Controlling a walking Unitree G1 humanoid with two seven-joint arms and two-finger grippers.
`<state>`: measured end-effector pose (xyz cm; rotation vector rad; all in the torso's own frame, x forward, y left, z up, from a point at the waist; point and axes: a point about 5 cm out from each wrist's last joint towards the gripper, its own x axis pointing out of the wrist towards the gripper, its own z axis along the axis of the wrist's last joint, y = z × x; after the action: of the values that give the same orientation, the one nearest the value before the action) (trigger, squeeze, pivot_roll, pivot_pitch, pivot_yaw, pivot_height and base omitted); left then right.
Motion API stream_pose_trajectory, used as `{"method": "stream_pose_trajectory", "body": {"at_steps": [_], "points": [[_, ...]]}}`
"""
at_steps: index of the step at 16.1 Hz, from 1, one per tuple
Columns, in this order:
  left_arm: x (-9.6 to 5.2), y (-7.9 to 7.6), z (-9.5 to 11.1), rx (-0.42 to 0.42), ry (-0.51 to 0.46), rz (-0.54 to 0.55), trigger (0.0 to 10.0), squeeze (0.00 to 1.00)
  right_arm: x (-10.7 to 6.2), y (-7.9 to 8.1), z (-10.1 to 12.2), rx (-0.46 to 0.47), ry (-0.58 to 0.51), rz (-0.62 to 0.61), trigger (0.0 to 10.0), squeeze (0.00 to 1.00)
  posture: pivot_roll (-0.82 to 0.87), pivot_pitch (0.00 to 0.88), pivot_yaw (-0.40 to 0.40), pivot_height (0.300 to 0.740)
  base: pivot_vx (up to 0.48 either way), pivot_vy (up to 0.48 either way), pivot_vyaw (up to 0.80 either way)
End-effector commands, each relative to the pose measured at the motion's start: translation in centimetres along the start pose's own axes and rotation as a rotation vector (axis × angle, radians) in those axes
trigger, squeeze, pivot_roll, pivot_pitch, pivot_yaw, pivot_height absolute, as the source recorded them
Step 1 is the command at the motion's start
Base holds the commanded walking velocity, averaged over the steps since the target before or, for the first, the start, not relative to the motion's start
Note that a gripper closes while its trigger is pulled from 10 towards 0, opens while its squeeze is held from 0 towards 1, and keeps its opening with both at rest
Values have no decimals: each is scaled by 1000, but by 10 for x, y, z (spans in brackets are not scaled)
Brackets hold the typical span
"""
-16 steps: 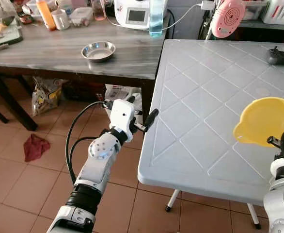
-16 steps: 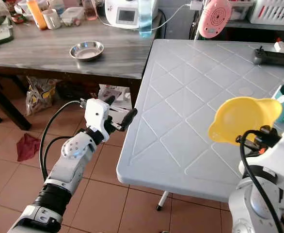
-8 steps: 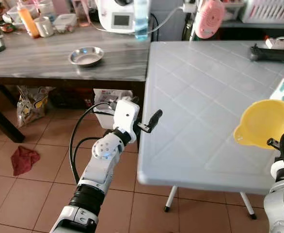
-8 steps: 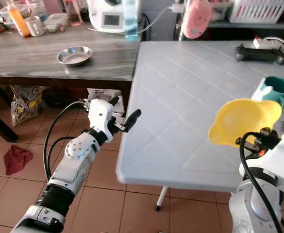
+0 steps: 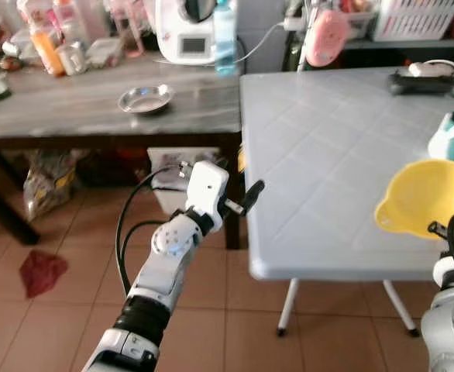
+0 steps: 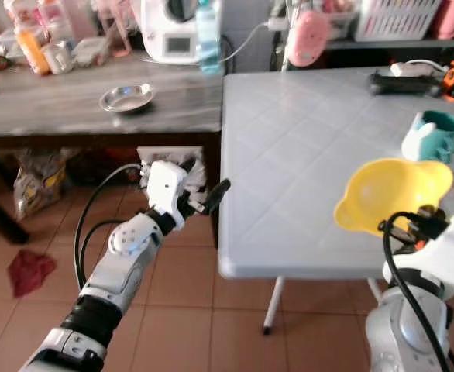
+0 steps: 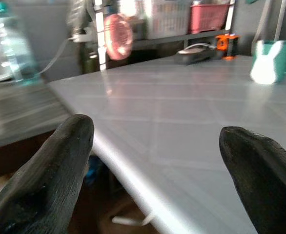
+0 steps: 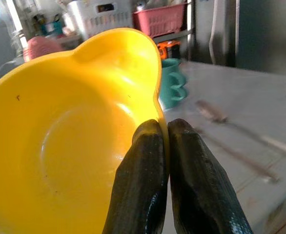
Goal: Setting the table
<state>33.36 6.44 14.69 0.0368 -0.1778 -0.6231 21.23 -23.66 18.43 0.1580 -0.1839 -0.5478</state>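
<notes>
The yellow bowl (image 6: 393,194) is held by its rim, pinched in the right gripper (image 8: 168,141), above the white table's (image 6: 304,155) near right edge. It is being carried in; what seems a spoon (image 8: 212,113) lies beyond. Next, lowering onto bare tabletop is called for. The left gripper (image 5: 242,203) is held wide, empty, beside the near left corner.

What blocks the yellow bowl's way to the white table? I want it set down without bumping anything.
Nothing visible does. The right gripper pinches the yellow bowl by its rim above the white table's near edge, and the surface just ahead of it is bare. The teal mug stands farther back, to the right.
</notes>
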Motion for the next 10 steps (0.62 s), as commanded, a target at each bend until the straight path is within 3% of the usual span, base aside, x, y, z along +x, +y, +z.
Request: {"method": "stream_pose_trajectory", "body": {"at_steps": [1, 10], "points": [[-4, 5, -4, 11, 23, 11, 10000, 0, 0, 4, 6, 6, -31, 17, 10000, 0, -95, 89, 57, 740, 0, 277, 0], [-4, 4, -6, 9, 26, 26, 10000, 0, 2, 8, 4, 7, -28, 34, 10000, 0, -82, 90, 49, 740, 0, 284, 0]]}}
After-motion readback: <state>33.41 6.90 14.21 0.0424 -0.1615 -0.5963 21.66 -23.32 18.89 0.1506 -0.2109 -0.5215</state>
